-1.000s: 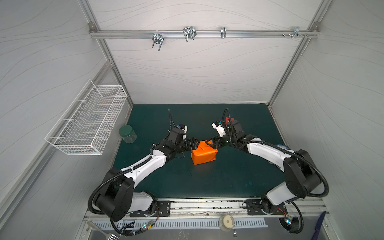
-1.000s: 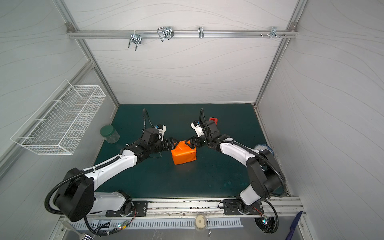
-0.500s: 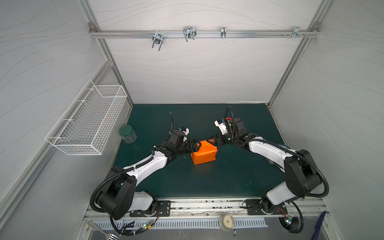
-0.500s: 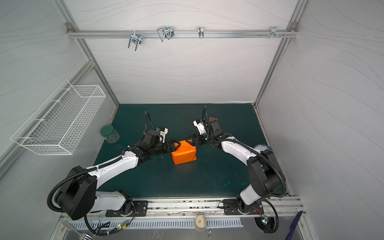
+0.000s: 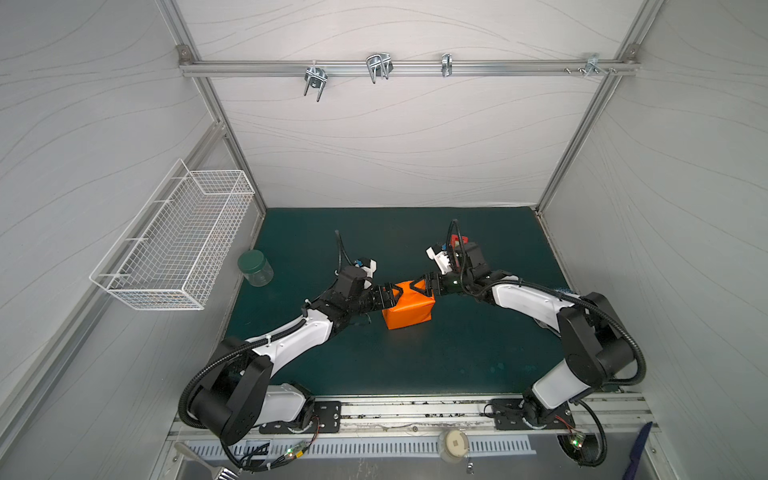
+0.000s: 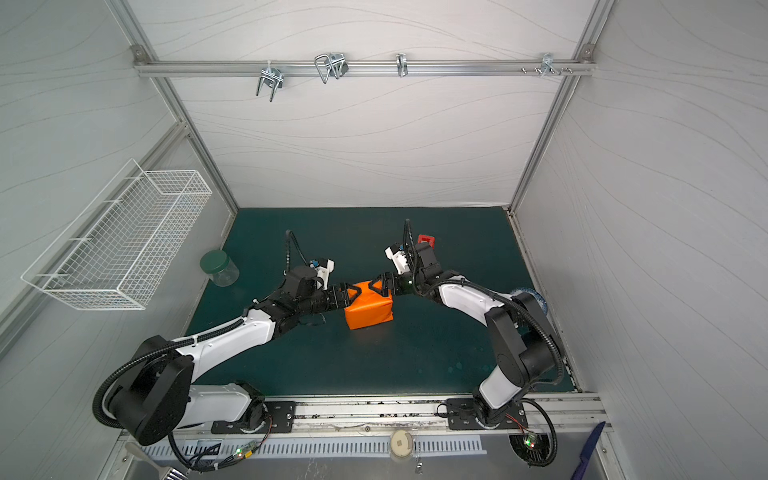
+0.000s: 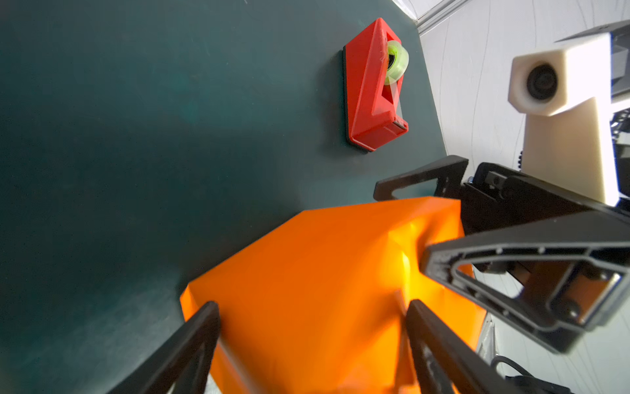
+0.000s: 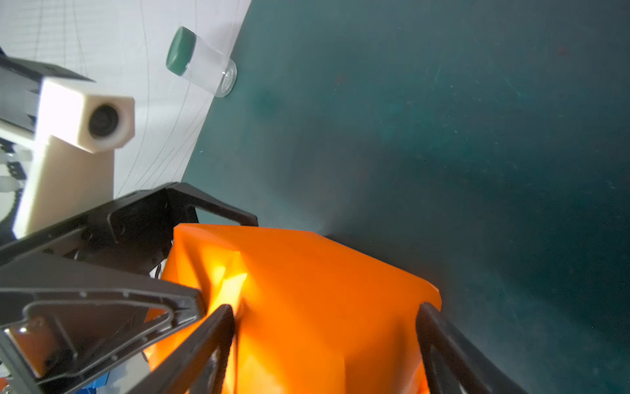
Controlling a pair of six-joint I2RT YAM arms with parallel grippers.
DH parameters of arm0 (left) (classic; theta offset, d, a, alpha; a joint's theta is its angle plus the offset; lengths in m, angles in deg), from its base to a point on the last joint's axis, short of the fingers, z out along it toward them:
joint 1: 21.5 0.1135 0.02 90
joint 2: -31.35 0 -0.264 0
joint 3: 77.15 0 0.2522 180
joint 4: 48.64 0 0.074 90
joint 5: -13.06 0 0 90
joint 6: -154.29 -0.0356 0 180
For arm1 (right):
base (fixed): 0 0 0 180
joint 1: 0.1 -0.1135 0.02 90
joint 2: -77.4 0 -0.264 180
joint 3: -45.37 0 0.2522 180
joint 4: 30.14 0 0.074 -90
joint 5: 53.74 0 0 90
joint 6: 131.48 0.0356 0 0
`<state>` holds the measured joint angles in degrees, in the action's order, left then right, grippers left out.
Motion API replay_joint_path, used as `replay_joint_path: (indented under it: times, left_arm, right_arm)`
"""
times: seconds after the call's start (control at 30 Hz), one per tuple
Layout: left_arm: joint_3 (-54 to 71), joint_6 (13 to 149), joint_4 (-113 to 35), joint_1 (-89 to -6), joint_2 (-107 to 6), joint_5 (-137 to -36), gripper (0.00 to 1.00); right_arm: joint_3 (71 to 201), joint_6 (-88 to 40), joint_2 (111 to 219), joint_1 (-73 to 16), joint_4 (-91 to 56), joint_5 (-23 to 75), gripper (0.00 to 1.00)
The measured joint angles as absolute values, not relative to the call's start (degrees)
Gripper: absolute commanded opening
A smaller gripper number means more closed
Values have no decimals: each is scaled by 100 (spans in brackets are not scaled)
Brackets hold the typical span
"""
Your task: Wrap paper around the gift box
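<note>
The left gripper [image 5: 393, 291], jaws wide, touches the paper [image 5: 409, 311] at its 9 o'clock edge. The right gripper [image 5: 419, 286], also wide, touches its 1 o'clock corner. The paper hides the gift box at the middle of the mat [image 5: 415, 357]. Both grippers have hardly moved since a second ago, and the paper stays put.

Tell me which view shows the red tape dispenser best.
The left wrist view: the tape dispenser shows whole, roll included. In both top views only a red corner peeks past the right arm. The right wrist view misses it.
</note>
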<state>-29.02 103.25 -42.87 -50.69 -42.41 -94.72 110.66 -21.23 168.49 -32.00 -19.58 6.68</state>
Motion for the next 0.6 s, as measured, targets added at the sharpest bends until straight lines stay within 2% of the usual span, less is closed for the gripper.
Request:
replay_joint_path:
  times: [0.17,0.6]
  left_arm:
    - [-3144,10683,-4287,-5062,-3950,-9496,88]
    - [-3151,11033,-4480,-5032,-4144,-9735,85]
  right_arm:
    - [10786,-2119,16703,-3200,-2294,657,82]
    - [10657,-2036,16657,-3200,-2522,631,82]
